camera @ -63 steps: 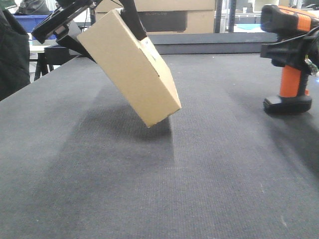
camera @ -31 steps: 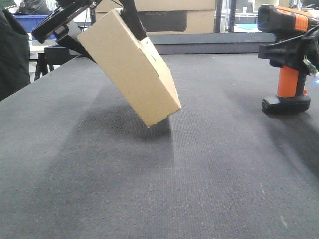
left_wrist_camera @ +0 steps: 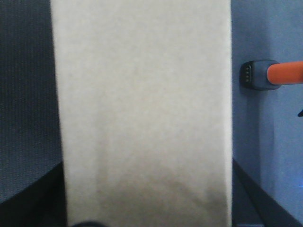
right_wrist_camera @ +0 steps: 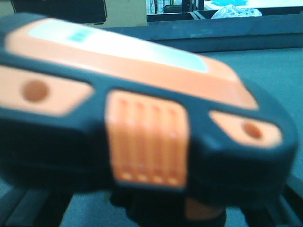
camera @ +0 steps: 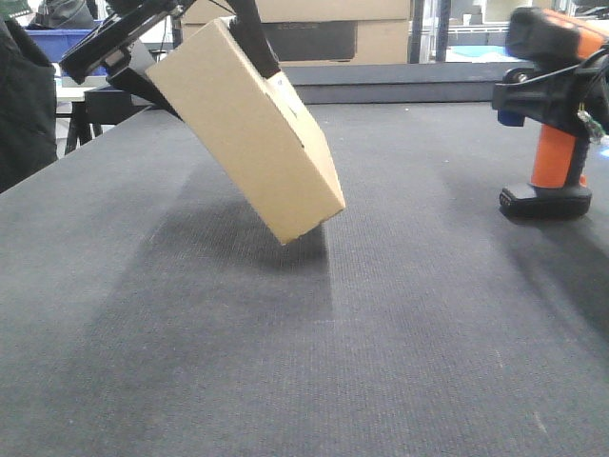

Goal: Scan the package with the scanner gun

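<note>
The package (camera: 249,133), a flat brown cardboard box, hangs tilted above the dark table (camera: 314,343) with its lower corner just over the surface. A small white label (camera: 283,90) shows on its upper edge. My left gripper (camera: 224,88) is shut on its top end, black fingers (camera: 252,38) on both faces. In the left wrist view the package (left_wrist_camera: 142,109) fills the frame. At the far right stands the scanner gun (camera: 552,157), orange handle, black base on the table. My right gripper (camera: 547,90) is shut around it below the head. The right wrist view shows the scanner head (right_wrist_camera: 142,109) close and blurred.
A larger cardboard box with a dark panel (camera: 314,38) stands behind the table's raised far edge (camera: 409,81). A blue bin (camera: 57,43) and a dark shape (camera: 24,105) lie off the left side. The scanner's base (left_wrist_camera: 258,74) shows right of the package.
The scanner's head has shifted slightly to the right with the right gripper while its base stayed in place. The package and left gripper have not moved.
</note>
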